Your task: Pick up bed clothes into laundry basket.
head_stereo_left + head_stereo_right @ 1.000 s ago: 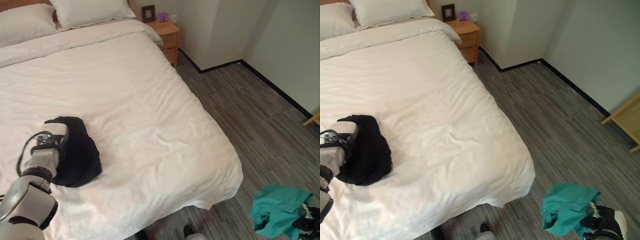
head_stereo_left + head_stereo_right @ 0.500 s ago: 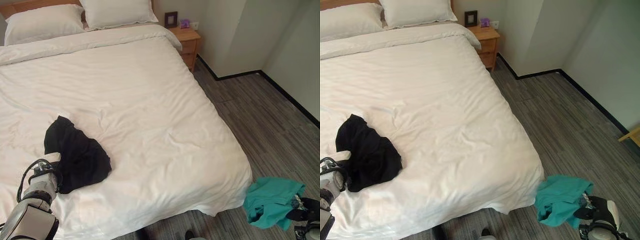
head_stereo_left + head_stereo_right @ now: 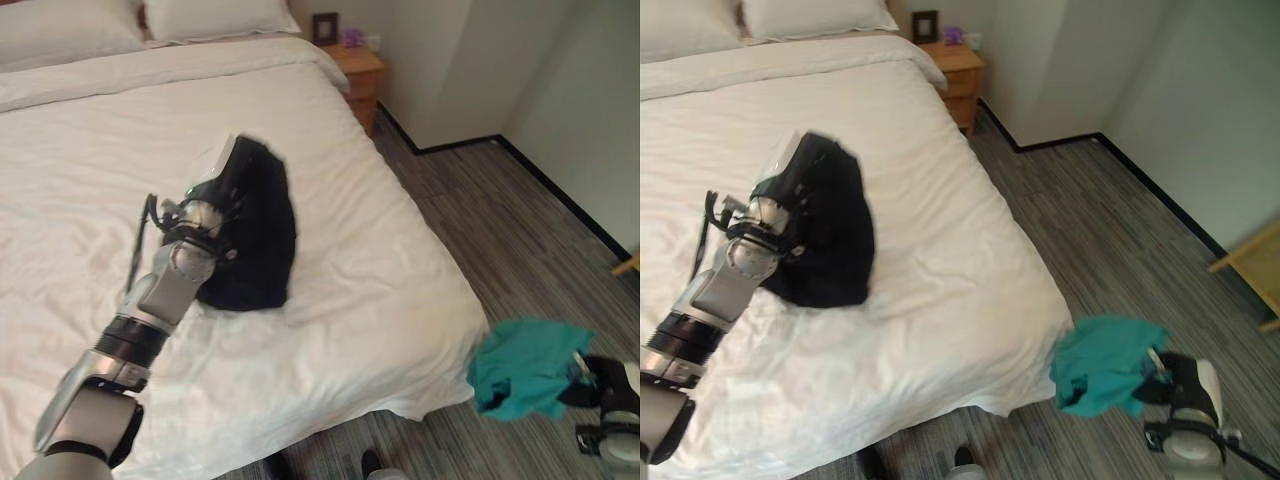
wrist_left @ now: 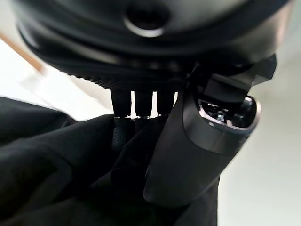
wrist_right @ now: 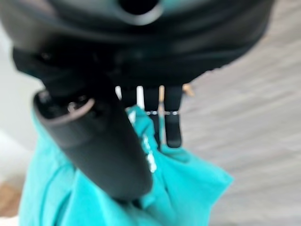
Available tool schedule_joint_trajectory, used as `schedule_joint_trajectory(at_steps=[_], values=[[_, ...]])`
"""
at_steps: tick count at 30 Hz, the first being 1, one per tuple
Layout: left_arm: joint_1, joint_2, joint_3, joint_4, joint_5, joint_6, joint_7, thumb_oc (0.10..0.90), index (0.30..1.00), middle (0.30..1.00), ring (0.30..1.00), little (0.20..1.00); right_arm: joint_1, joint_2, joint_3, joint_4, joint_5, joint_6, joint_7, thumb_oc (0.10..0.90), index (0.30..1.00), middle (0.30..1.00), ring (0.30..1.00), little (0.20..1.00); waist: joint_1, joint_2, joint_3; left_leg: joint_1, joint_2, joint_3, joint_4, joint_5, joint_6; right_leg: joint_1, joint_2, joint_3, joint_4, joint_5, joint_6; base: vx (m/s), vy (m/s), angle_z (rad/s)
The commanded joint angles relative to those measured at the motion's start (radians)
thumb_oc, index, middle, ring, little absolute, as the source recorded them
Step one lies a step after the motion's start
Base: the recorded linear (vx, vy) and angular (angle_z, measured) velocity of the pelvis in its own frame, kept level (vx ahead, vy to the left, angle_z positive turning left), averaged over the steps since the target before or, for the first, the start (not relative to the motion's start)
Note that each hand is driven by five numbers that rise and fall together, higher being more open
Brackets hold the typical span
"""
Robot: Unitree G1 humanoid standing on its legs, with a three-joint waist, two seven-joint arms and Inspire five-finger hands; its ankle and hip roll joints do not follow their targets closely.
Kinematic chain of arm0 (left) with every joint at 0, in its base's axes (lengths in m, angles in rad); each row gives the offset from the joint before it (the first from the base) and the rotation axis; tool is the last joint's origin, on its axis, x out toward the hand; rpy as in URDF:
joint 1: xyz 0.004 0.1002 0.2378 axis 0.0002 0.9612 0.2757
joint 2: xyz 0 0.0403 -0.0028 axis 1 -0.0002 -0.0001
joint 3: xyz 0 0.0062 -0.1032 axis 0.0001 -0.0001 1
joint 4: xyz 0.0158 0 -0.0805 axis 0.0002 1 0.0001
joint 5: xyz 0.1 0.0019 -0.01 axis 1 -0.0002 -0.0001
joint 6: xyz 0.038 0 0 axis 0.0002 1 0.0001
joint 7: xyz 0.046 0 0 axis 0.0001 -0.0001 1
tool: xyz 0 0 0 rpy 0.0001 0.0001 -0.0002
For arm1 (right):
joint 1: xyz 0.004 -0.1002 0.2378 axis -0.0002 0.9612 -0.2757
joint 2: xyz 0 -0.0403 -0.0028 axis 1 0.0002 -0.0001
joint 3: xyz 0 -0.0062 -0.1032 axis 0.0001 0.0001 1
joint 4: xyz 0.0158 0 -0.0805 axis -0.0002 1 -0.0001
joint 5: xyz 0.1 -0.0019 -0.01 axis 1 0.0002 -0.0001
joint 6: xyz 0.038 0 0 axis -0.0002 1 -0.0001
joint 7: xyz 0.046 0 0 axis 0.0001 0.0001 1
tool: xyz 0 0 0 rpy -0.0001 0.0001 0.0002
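Lifted off the white bed (image 3: 330, 250) now — black garment (image 3: 255, 225) clenched in left hand (image 3: 205, 215), teal garment (image 3: 1105, 365) pinched in right hand (image 3: 1185, 385) — keep both grips firm toward the basket.

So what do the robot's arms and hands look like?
The left arm is silver-grey metal in chunky round sections with black rings at the joints, and a thin black cable loops beside its wrist. The left hand is dark, with a thick smooth thumb and a row of slim black fingers. The right hand looks the same, and its wrist is grey and white.
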Motion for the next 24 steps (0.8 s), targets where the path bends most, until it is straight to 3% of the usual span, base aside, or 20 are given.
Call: schedule_joint_trajectory(at_steps=[1,2,3,4,6,7,9,10,11,13,16,17,18,20,21,22,23,24], values=[[-0.218,-0.153,0.025,-0.107,-0.106,-0.122,0.038,0.4,0.3,0.3,0.3,0.3,-0.082,-0.079,-0.165,-0.163,-0.086,-0.1,-0.158,0.4,0.3,0.3,0.3,0.3,-0.011,0.017,-0.021,0.135,0.094,0.068,0.004,-0.179,-0.055,-0.143,-0.03,-0.027,0.037,0.157,0.106,-0.24,-0.032,-0.36],[-0.215,-0.162,0.011,-0.132,-0.114,-0.125,0.024,0.4,0.3,0.3,0.3,0.3,-0.094,-0.073,-0.162,-0.193,-0.091,-0.112,-0.16,0.4,0.3,0.3,0.3,0.3,-0.007,0.025,-0.017,0.134,0.108,0.087,0.004,-0.178,-0.056,-0.145,-0.037,-0.073,0.061,0.134,0.095,-0.22,-0.03,-0.56],[-0.214,-0.161,0.011,-0.134,-0.115,-0.124,0.023,0.4,0.3,0.3,0.3,0.3,-0.092,-0.07,-0.164,-0.197,-0.092,-0.11,-0.16,0.4,0.3,0.3,0.3,0.3,-0.006,0.026,-0.016,0.135,0.11,0.088,0.004,-0.179,-0.057,-0.147,-0.036,-0.073,0.068,0.129,0.094,-0.17,0.017,-1.0],[-0.213,-0.197,-0.016,-0.179,-0.145,-0.128,0.006,0.4,0.3,0.3,0.3,0.3,-0.131,-0.059,-0.144,-0.263,-0.096,-0.137,-0.164,0.4,0.3,0.3,0.3,0.3,0.014,0.047,-0.018,0.136,0.143,0.129,0.004,-0.176,-0.064,-0.128,-0.066,-0.19,0.125,0.051,0.069,-0.17,-0.015,-1.19],[-0.21,-0.209,-0.025,-0.201,-0.16,-0.128,0.001,0.4,0.3,0.3,0.3,0.3,-0.145,-0.057,-0.13,-0.29,-0.104,-0.146,-0.166,0.4,0.3,0.3,0.3,0.3,0.023,0.05,-0.019,0.136,0.154,0.156,0.004,-0.162,-0.065,-0.113,-0.084,-0.24,0.157,0.035,0.059,-0.22,-0.073,-1.18],[-0.19,-0.212,-0.033,-0.235,-0.171,-0.121,-0.005,0.4,0.3,0.3,0.3,0.3,-0.166,-0.053,-0.104,-0.337,-0.122,-0.157,-0.166,0.4,0.3,0.3,0.3,0.3,0.04,0.052,-0.028,0.141,0.168,0.21,0.004,-0.14,-0.066,-0.079,-0.124,-0.312,0.209,0.032,0.057,-0.27,-0.168,-1.01],[-0.166,-0.204,-0.036,-0.253,-0.182,-0.116,-0.006,0.4,0.3,0.3,0.3,0.3,-0.18,-0.049,-0.083,-0.358,-0.126,-0.162,-0.166,0.4,0.3,0.3,0.3,0.3,0.055,0.048,-0.035,0.144,0.173,0.246,0.004,-0.127,-0.066,-0.057,-0.15,-0.343,0.221,0.046,0.064,-0.23,-0.195,-0.95],[-0.116,-0.187,-0.024,-0.291,-0.211,-0.113,-0.003,0.4,0.3,0.3,0.3,0.3,-0.21,-0.041,-0.052,-0.404,-0.126,-0.171,-0.154,0.4,0.3,0.3,0.3,0.3,0.084,0.047,-0.053,0.145,0.193,0.309,0.006,-0.105,-0.069,-0.017,-0.202,-0.406,0.229,0.092,0.078,-0.13,-0.161,-1.27],[-0.109,-0.183,-0.021,-0.297,-0.213,-0.112,-0.003,0.4,0.3,0.3,0.3,0.3,-0.21,-0.04,-0.047,-0.406,-0.126,-0.169,-0.154,0.4,0.3,0.3,0.3,0.3,0.086,0.045,-0.055,0.148,0.191,0.315,0.004,-0.104,-0.07,-0.016,-0.202,-0.401,0.224,0.097,0.08,-0.19,-0.279,-1.3],[0.024,-0.157,0.035,-0.341,-0.246,-0.109,-0.007,0.4,0.3,0.3,0.3,0.3,-0.237,-0.005,-0.006,-0.469,-0.12,-0.175,-0.13,0.4,0.3,0.3,0.3,0.3,0.148,0.036,-0.075,0.144,0.232,0.396,0.011,-0.058,-0.095,0.046,-0.249,-0.477,0.177,0.178,0.11,-0.22,-0.466,-1.7],[0.122,-0.147,0.074,-0.381,-0.236,-0.103,-0.012,0.4,0.3,0.3,0.3,0.3,-0.206,0.021,-0.007,-0.542,-0.115,-0.18,-0.106,0.4,0.3,0.3,0.3,0.3,0.164,0.033,-0.082,0.151,0.273,0.432,0.012,-0.007,-0.125,0.063,-0.212,-0.471,0.127,0.149,0.104,-0.14,-0.467,-1.43],[0.186,-0.158,0.097,-0.381,-0.222,-0.098,-0.005,0.4,0.3,0.3,0.3,0.3,-0.188,0.029,-0.009,-0.596,-0.112,-0.193,-0.094,0.4,0.3,0.3,0.3,0.3,0.165,0.041,-0.081,0.145,0.337,0.452,0.017,0.058,-0.171,0.068,-0.155,-0.455,0.067,0.069,0.084,-0.08,-0.404,-1.02],[0.19,-0.158,0.097,-0.383,-0.221,-0.097,-0.004,0.4,0.3,0.3,0.3,0.3,-0.183,0.03,-0.01,-0.601,-0.112,-0.192,-0.092,0.4,0.3,0.3,0.3,0.3,0.166,0.045,-0.083,0.146,0.346,0.455,0.016,0.066,-0.177,0.068,-0.145,-0.455,0.065,0.065,0.077,-0.12,-0.613,-0.67],[0.215,-0.174,0.106,-0.36,-0.219,-0.091,0.02,0.4,0.3,0.3,0.3,0.3,-0.186,0.019,0.007,-0.659,-0.099,-0.213,-0.079,0.4,0.3,0.3,0.3,0.3,0.156,0.061,-0.08,0.164,0.412,0.478,0.02,0.111,-0.215,0.068,-0.091,-0.441,0.006,0.01,0.054,-0.07,-0.517,-0.52],[0.206,-0.173,0.107,-0.345,-0.22,-0.092,0.044,0.4,0.3,0.3,0.3,0.3,-0.21,-0.01,0.037,-0.686,-0.107,-0.221,-0.085,0.4,0.3,0.3,0.3,0.3,0.156,0.079,-0.072,0.201,0.45,0.476,0.03,0.161,-0.248,0.064,-0.053,-0.417,0.002,-0.03,0.029,-0.02,-0.41,-0.75],[0.204,-0.173,0.109,-0.344,-0.22,-0.093,0.045,0.4,0.3,0.3,0.3,0.3,-0.215,-0.012,0.041,-0.684,-0.108,-0.22,-0.086,0.4,0.3,0.3,0.3,0.3,0.157,0.082,-0.067,0.206,0.456,0.481,0.03,0.165,-0.251,0.066,-0.048,-0.414,0.002,-0.032,0.026,0.07,-0.416,-1.02],[0.205,-0.17,0.119,-0.334,-0.237,-0.092,0.067,0.4,0.3,0.3,0.3,0.3,-0.244,-0.024,0.08,-0.69,-0.107,-0.219,-0.087,0.4,0.3,0.3,0.3,0.3,0.184,0.082,-0.052,0.208,0.461,0.401,0.08,0.186,-0.261,0.066,-0.032,-0.396,0.005,-0.045,0.013,0.11,-0.452,-1.37],[0.243,-0.153,0.159,-0.361,-0.248,-0.106,0.078,0.4,0.3,0.3,0.3,0.3,-0.28,-0.057,0.11,-0.701,-0.119,-0.222,-0.076,0.4,0.3,0.3,0.3,0.3,0.214,0.074,-0.029,0.185,0.414,0.181,0.223,0.098,-0.21,0.054,-0.001,-0.339,0.025,-0.069,-0.017,0.17,-0.557,-1.74]])
